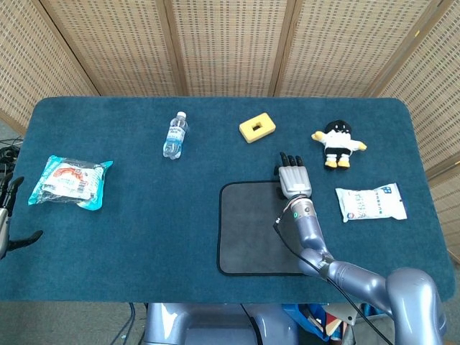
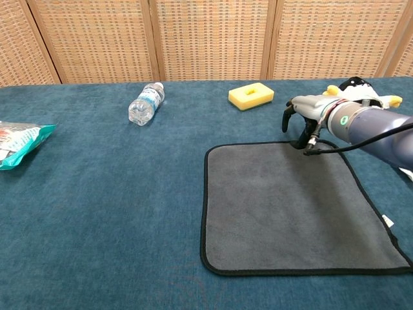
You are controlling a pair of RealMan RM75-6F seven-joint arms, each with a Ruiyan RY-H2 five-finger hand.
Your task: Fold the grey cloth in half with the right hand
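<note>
I see a matt grey cloth [image 2: 290, 206] with black stitched edging on the napped blue table covering [image 2: 116, 194]. My right hand [image 1: 293, 177] looks smooth, silvery, slightly glossy; the bottle [image 1: 174, 134] is clear plastic.

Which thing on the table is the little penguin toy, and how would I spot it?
Look to the far right part of the blue table, beyond the grey cloth and the white packet. The penguin toy lies there, the only black, white and yellow soft figure; the nearby yellow block is plain.
</note>
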